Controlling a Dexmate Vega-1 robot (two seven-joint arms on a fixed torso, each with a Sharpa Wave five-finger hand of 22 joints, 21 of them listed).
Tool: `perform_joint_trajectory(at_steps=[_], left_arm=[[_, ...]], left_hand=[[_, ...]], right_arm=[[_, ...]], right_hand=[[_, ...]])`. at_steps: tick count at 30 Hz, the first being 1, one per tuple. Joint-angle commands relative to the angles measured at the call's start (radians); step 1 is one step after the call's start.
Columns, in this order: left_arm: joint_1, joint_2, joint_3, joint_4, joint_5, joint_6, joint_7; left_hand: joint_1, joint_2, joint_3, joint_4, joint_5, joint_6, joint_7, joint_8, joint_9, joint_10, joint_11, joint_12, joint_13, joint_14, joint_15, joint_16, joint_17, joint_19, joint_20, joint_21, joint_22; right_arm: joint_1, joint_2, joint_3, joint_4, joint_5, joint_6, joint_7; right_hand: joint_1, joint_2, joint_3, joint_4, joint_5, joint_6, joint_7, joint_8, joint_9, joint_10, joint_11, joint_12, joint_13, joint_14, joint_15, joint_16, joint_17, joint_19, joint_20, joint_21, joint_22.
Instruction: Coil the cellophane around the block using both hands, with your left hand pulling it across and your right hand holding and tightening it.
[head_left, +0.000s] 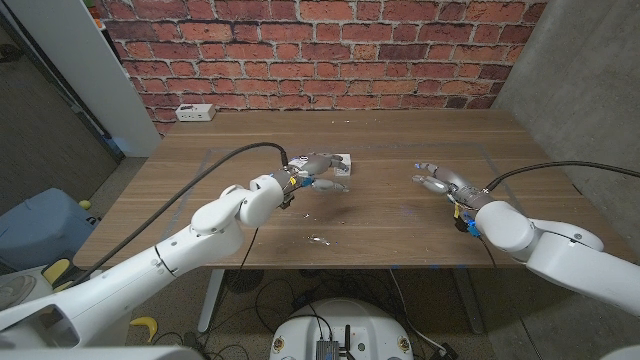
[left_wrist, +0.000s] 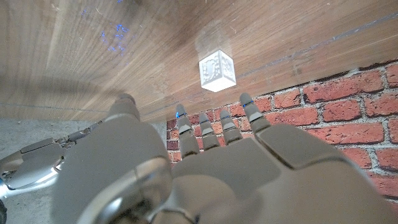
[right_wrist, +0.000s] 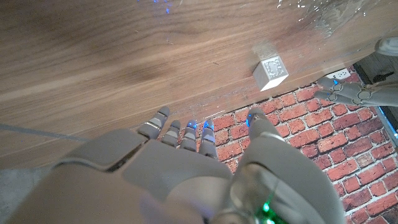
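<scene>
Presently: block (head_left: 338, 160) on desk (head_left: 400, 215), far-middle, just beyond left hand (head_left: 312, 172), empty, fingers spread. Right hand (head_left: 440, 182) well apart, likewise empty, moving. Cellophane (head_left: 318, 239) scrap near front, unwrapped.

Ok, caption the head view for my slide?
Left hand hovers by the small white block; right hand open, apart, over the wooden table.

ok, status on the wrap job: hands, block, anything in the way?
Left hand open, hovering by the block, no grip. Right hand open, apart from it. Cellophane scrap lying near table's front. Nothing blocking.
</scene>
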Motion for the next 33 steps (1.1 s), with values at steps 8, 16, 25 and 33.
perform_joint_trajectory(at_steps=[8,16,25,33], left_arm=[[0.132,0.077,-0.038,-0.127,0.027,0.074,-0.003],[0.165,0.101,-0.038,-0.172,0.074,0.110,-0.030],[0.194,0.120,-0.036,-0.207,0.128,0.139,-0.079],[0.205,0.132,-0.024,-0.236,0.203,0.164,-0.152]], left_hand=[[-0.009,-0.002,-0.007,-0.001,0.006,0.037,0.014,0.005,0.006,0.003,0.002,0.003,0.001,0.003,0.011,0.005,0.000,0.002,0.006,-0.005,0.003],[-0.001,-0.004,-0.006,-0.009,0.010,0.071,0.022,0.012,0.007,0.006,-0.001,0.005,0.000,0.007,0.011,0.006,-0.002,0.005,0.011,-0.009,0.003],[0.021,-0.013,-0.005,-0.028,0.016,0.073,0.011,0.008,0.009,0.007,-0.003,0.006,-0.001,0.016,0.011,0.008,-0.003,0.014,0.016,-0.012,0.002],[0.055,-0.025,-0.001,-0.054,0.024,0.116,0.014,0.020,0.012,0.009,-0.005,0.006,-0.002,0.015,0.007,0.006,-0.004,0.017,0.017,-0.020,0.002]], right_arm=[[-0.011,-0.070,-0.089,-0.173,-0.122,-0.233,-0.030],[0.040,-0.069,-0.187,-0.218,-0.211,-0.337,-0.027],[0.102,-0.062,-0.300,-0.252,-0.317,-0.432,0.000],[0.177,-0.066,-0.415,-0.285,-0.428,-0.523,0.061]], right_hand=[[0.043,-0.009,0.018,-0.021,0.011,0.027,-0.010,0.011,0.004,0.012,-0.013,0.003,0.002,0.011,-0.016,0.005,0.001,0.020,0.009,0.013,0.005],[0.083,-0.023,0.030,-0.038,0.008,0.073,-0.009,0.024,0.005,0.028,-0.026,0.006,0.002,0.040,-0.019,0.011,0.000,0.049,0.012,0.021,0.005],[0.140,-0.049,0.038,-0.051,0.001,0.144,-0.002,0.041,0.007,0.054,-0.039,0.010,0.001,0.070,-0.026,0.014,0.000,0.078,0.017,0.025,0.005],[0.192,-0.066,0.045,-0.055,-0.004,0.180,-0.004,0.048,0.009,0.073,-0.050,0.012,0.002,0.091,-0.041,0.016,0.001,0.099,0.008,0.028,0.006]])
